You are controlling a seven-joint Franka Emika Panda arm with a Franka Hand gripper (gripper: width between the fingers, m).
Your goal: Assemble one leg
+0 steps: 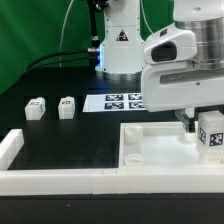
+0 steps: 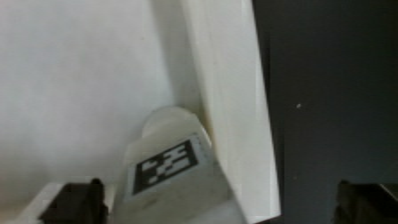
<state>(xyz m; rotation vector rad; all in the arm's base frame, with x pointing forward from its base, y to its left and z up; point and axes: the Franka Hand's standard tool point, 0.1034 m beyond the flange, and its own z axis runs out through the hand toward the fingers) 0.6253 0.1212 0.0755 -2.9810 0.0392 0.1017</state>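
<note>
One leg (image 1: 211, 135), a white blocky peg with a marker tag, stands on the large white panel (image 1: 150, 140) near its edge at the exterior view's right. My gripper (image 1: 199, 122) hangs right over it. In the wrist view the leg (image 2: 173, 163) lies between my two dark fingertips (image 2: 79, 202), with the gripper (image 2: 222, 203) open around it. One jaw is close to the leg; a gap shows at the other. Two more legs (image 1: 35, 107) (image 1: 67, 106) lie on the black table at the exterior view's left.
The marker board (image 1: 118, 101) lies flat behind the panel, in front of the arm's base (image 1: 120, 45). A white raised rail (image 1: 60, 180) runs along the table's front edge with a corner at the left. The panel's raised edge (image 2: 228, 90) runs past the leg.
</note>
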